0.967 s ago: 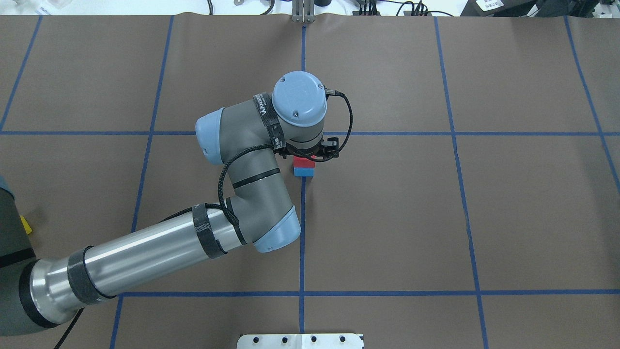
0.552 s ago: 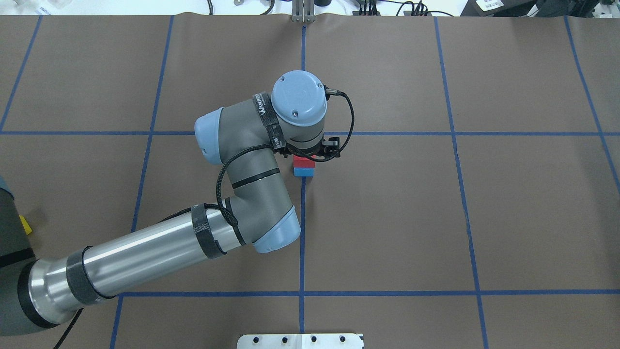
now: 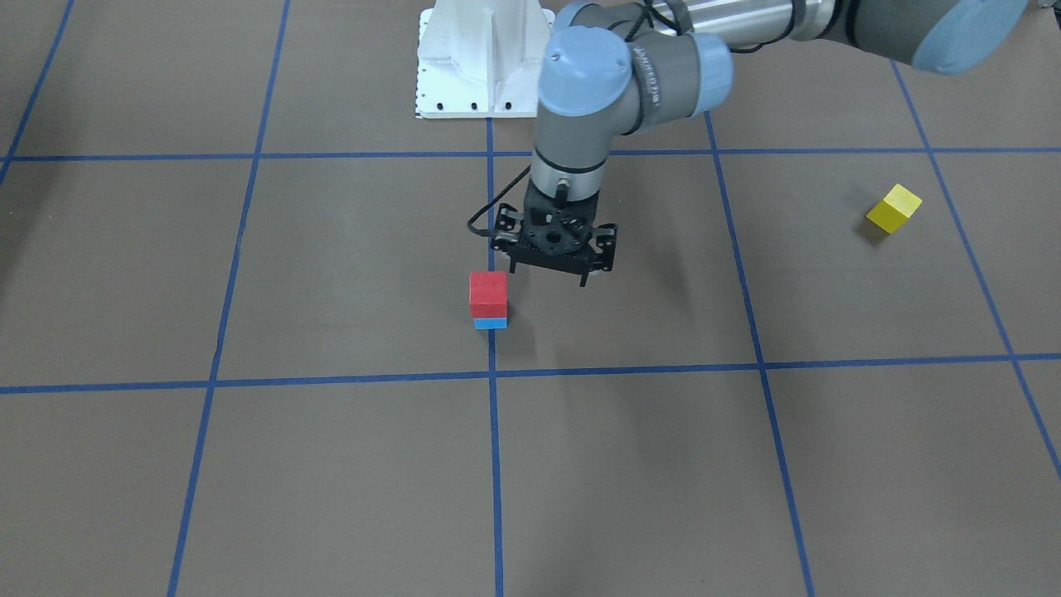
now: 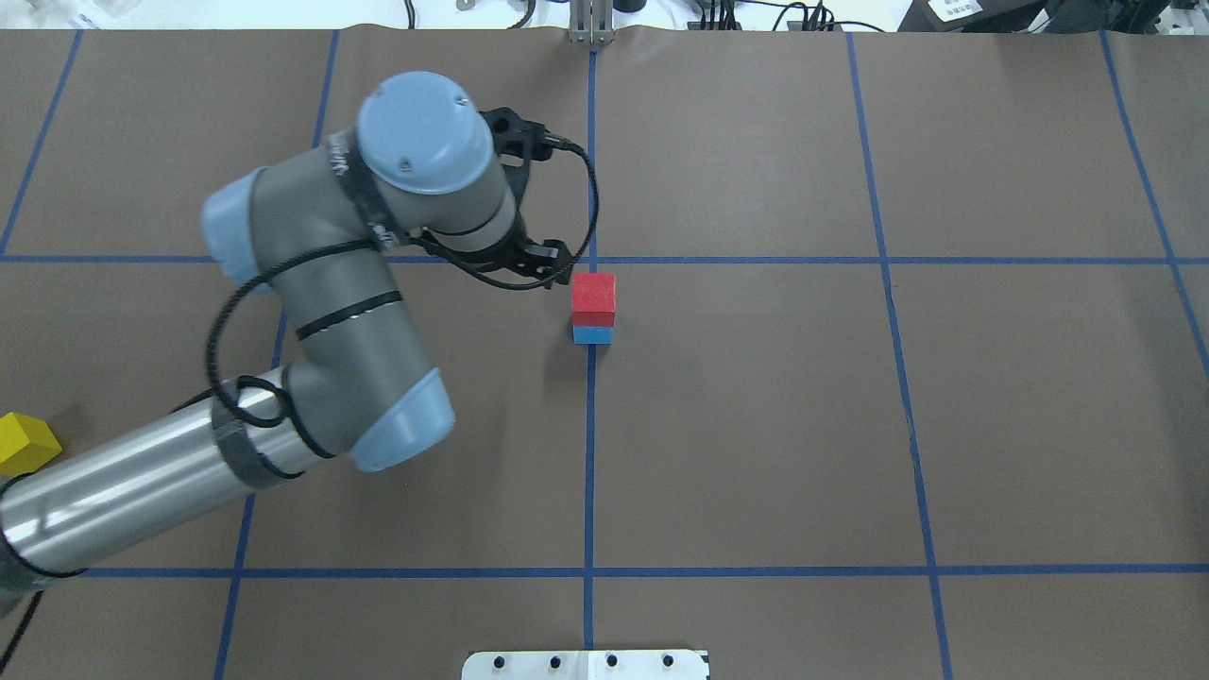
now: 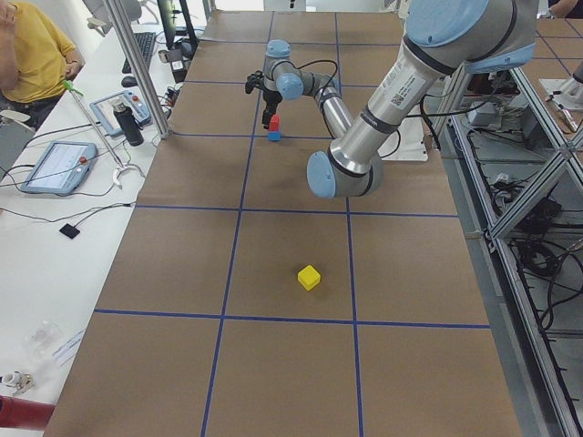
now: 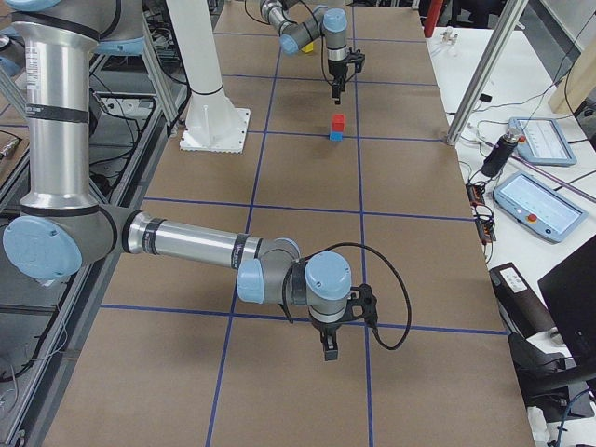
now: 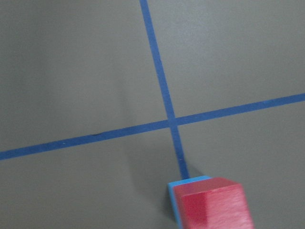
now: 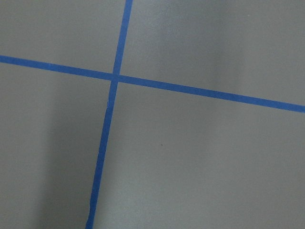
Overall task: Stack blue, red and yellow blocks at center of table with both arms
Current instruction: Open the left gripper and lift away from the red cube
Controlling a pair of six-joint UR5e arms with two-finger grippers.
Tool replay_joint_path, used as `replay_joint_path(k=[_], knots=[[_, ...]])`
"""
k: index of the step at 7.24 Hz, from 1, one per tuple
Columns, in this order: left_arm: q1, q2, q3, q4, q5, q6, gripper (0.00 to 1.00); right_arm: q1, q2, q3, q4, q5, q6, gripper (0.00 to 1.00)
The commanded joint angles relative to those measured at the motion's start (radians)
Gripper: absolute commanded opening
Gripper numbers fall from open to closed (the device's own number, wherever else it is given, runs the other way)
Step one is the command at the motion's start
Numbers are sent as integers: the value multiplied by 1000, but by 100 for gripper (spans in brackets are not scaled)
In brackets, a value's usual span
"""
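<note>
Under everything lies the big brown paper-covered worktop (image 4: 850, 425). Lines of blue tape (image 4: 756, 570) mark it into squares.

Next in size are the two robot arms, grey and silver with light-blue caps. The left arm (image 4: 312, 312) comes in from the left of the overhead view and bends toward the middle of the worktop. The right arm (image 6: 186, 244) shows only in the view from the right end. There it is bent low near that end, well apart from all the blocks. The white metal robot base (image 3: 485, 58) stands at the edge of the worktop, between the arms.

The black left jaws point down and are spread wide with nothing in them. They hang just beside the little stack, on the robot's left of it, and do not touch it. The black right jaws also point down, close to a blue line. Only the side view shows them, so I cannot tell if they are spread or closed.

The red cube block (image 4: 593, 297) sits square on top of the blue cube block (image 4: 592, 334). This stack stands on the middle blue line, near where two lines cross. The yellow cube block (image 3: 893, 208) lies alone inside a square, well apart on the robot's left side. It is turned a little against the lines.
</note>
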Motion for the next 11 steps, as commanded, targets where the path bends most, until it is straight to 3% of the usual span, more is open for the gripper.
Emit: replay_joint_path(k=[1,3,5,6,7,9,11], knots=[[-115,281,-214,-5,-82,271,100,0,0,1,0,0,0,100],[-229,530,-293,-92,-134,499,100,0,0,1,2,0,0,100],[-306,777,-278,-309,-223,620,100,0,-2,2,2,0,0,100],[-306,890,-253,-445,-225,629,100,1,-3,2,2,0,-2,100],[-306,975,-179,-627,-226,628,100,1,-5,2,2,0,-2,100],[-306,1017,27,-938,-226,590,100,0,-4,2,2,-1,-3,100],[-306,1051,25,-1019,-279,435,100,0,-5,2,2,-1,-3,100]])
